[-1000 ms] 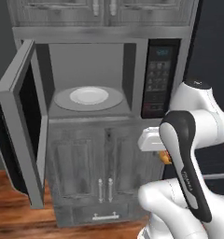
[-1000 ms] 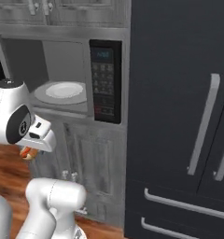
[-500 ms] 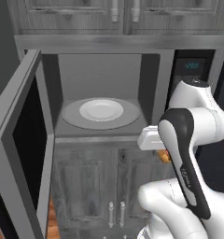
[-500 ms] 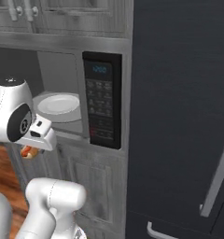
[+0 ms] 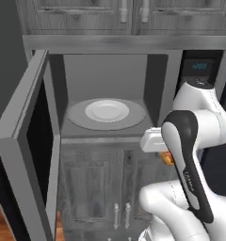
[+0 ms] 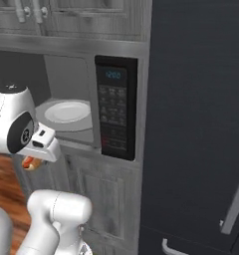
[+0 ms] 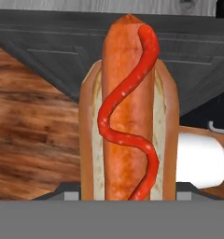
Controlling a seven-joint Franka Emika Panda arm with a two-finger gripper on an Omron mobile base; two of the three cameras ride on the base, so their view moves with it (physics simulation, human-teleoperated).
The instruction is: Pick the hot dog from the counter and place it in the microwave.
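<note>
The hot dog [image 7: 128,116] is held in the gripper [image 7: 128,198], whose jaws are pinched on the lower part of the bun. In the hand view it stands lengthwise, tan bun around an orange sausage with a wavy red sauce line along it. In the left base view a small orange part of the hot dog [image 5: 167,158] is seen just under the white hand, below and right of the microwave [image 5: 110,52] opening. In the right base view the hot dog [image 6: 31,162] is seen beneath the hand, in front of the grey wood-grain cabinet doors [image 6: 99,194].

The microwave door [image 5: 25,146] is swung fully open to the left. A white plate [image 5: 107,110] is seated on the round glass turntable [image 5: 133,117] inside. The keypad panel [image 6: 115,112] is lit with a blue display. The hot dog is outside the cavity, lower than the turntable.
</note>
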